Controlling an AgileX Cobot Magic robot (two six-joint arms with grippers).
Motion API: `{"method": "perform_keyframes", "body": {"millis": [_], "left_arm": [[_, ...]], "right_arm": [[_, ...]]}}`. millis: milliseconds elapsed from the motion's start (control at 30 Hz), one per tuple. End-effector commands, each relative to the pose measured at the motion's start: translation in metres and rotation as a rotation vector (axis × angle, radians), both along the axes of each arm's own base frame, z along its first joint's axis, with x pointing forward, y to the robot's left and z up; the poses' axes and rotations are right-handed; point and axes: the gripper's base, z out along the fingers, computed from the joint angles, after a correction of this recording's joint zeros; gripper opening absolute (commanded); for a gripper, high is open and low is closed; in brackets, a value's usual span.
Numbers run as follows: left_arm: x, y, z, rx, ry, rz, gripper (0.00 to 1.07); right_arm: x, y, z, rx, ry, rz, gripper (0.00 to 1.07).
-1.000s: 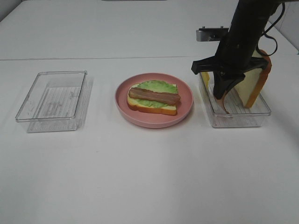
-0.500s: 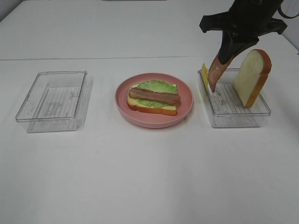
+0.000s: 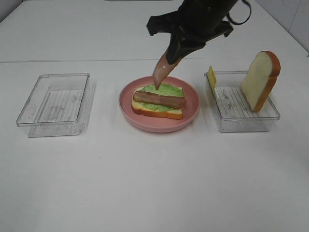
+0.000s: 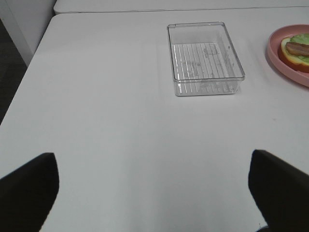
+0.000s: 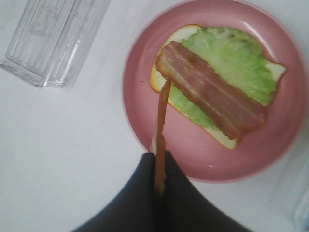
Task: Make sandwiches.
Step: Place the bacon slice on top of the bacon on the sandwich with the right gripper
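My right pincer, shut tight on a limp brown-red meat strip, has swung left out of the clear plastic tray on the right and now dangles the strip over the far side of the open sandwich of white bread, green lettuce and one strip on the round pink plate, so a second strip can go down. The yellow cheese slice and the upright crusted bread slice wait in that tray, nothing blocks the drop, and my left pincer hangs wide open, holding nothing

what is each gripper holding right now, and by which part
Right gripper pinches a meat strip by its upper end; the strip hangs above the sandwich. Left gripper is open, holding nothing.
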Motion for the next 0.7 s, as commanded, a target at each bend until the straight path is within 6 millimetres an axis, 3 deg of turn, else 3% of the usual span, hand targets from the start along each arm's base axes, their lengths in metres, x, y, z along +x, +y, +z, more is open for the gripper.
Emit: {"method": "perform_keyframes", "body": {"millis": [33,67,267,333,633,700], "left_arm": [[-0.002,0.000,0.000,-0.006,-0.018,0.006,1.01],[-0.002,0.000,0.000,-0.006,-0.018,0.006,1.01],[-0.002,0.000,0.000,-0.006,-0.018,0.006,1.01],[-0.002,0.000,0.000,-0.006,-0.018,0.006,1.01],[-0.002,0.000,0.000,-0.006,-0.017,0.006,1.01],[-0.002,0.000,0.000,-0.006,-0.017,0.006,1.01]], "right_arm": [[0.005,0.021,-0.010,0.050,-0.018,0.029,0.00],[0.007,0.035,-0.017,0.075,-0.020,0.052,0.00],[0.014,0.052,-0.028,0.111,0.000,0.060,0.00],[0.024,0.058,-0.044,0.106,0.009,0.058,0.00],[0.038,0.053,-0.072,-0.022,-0.025,0.056,0.00],[0.047,0.044,-0.083,-0.151,-0.087,0.029,0.00]]}}
